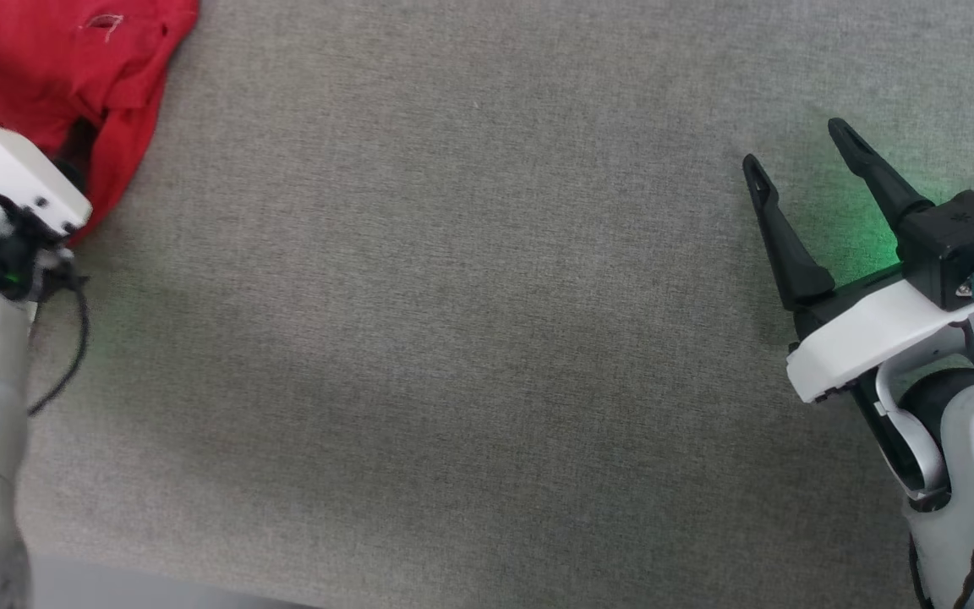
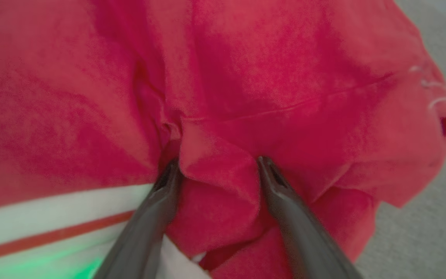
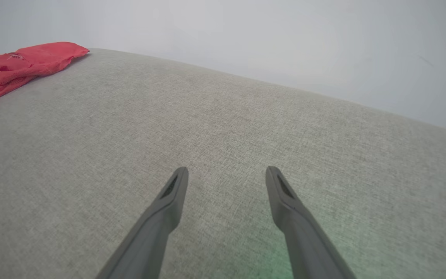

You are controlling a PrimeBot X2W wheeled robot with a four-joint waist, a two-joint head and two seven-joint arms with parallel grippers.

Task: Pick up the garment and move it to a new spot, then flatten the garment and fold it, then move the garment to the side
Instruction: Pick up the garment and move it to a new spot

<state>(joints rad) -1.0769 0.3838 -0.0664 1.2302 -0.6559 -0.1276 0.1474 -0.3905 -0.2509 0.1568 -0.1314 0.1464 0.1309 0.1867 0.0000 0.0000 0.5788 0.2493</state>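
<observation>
In the head view, the shirt point(image 1: 47, 59) lies crumpled at the far left of the grey table point(image 1: 453, 338), and the right gripper point(image 1: 796, 144) stands spread, holding nothing. In the left wrist view, the left gripper point(image 2: 217, 164) is spread too, with a raised red fold between its fingers. This soft, light cloth seems best pinched at such a fold. In the right wrist view, the shirt is far away.
</observation>
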